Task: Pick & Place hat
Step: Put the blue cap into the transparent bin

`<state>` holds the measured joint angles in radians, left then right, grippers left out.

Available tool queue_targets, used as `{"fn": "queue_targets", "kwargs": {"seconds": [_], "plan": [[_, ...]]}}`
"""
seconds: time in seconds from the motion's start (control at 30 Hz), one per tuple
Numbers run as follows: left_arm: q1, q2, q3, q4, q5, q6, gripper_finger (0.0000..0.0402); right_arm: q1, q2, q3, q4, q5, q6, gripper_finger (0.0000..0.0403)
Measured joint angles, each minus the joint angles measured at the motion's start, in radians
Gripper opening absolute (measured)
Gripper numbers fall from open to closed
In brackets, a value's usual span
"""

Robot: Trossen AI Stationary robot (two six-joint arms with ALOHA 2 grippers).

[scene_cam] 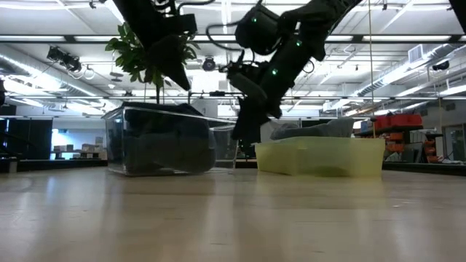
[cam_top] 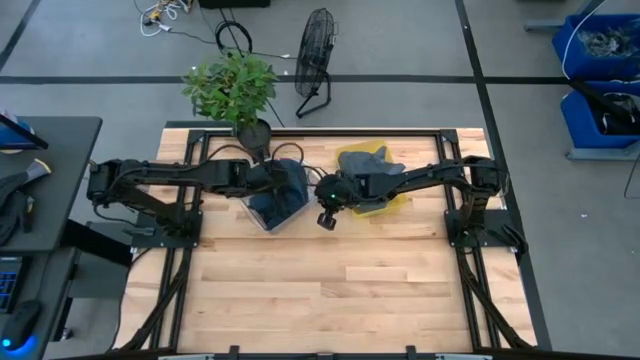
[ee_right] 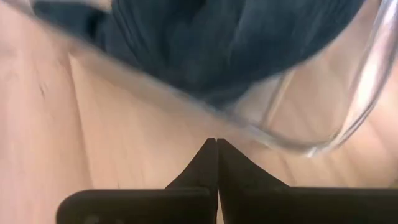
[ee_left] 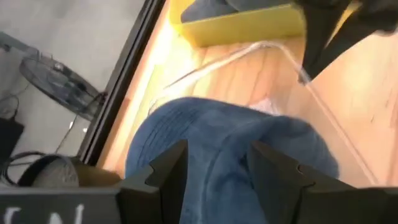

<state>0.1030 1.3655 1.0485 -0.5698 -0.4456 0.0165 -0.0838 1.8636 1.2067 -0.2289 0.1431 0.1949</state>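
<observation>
A blue hat lies inside a clear plastic bin at the table's far middle. My left gripper hovers open above the bin, its fingers pointing down over the hat's crown. My right gripper is shut and points down just beside the clear bin's right wall, between it and a yellow bin. Grey hats lie in the yellow bin. In the right wrist view the blue hat shows through the clear bin's wall.
A potted plant stands at the table's far edge behind the clear bin, and a floor fan sits beyond the table. The two bins stand close together. Bare wooden table stretches toward the near edge.
</observation>
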Motion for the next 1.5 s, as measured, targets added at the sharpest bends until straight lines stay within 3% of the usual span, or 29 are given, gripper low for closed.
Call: {"fn": "queue_targets", "kwargs": {"seconds": [0.23,0.37,0.77,1.17,1.27,1.33,1.5], "plan": [[0.070,0.003,0.000,0.016,-0.138,-0.036,0.0169,-0.013,0.001,-0.019,0.009,-0.001,0.010,0.0000],[0.145,0.054,-0.002,-0.006,-0.048,-0.071,0.0143,-0.017,0.001,-0.019,0.049,0.002,0.008,0.0000],[0.198,0.171,0.001,0.003,-0.036,-0.134,0.0009,-0.043,0.001,-0.019,0.080,0.017,0.007,0.0000],[0.135,0.171,0.000,0.041,0.176,-0.054,0.0004,-0.085,0.001,-0.019,0.107,0.037,-0.002,0.0000],[0.114,0.171,-0.001,0.045,0.189,-0.030,0.0003,-0.088,0.001,-0.019,0.124,0.029,-0.018,0.0000],[0.102,0.171,-0.001,0.045,0.163,-0.028,0.0003,-0.088,0.001,-0.019,0.128,0.029,-0.020,0.0000],[0.060,0.105,-0.002,0.014,-0.020,-0.069,0.0003,-0.087,0.001,-0.019,0.111,0.029,-0.020,0.0000]]}}
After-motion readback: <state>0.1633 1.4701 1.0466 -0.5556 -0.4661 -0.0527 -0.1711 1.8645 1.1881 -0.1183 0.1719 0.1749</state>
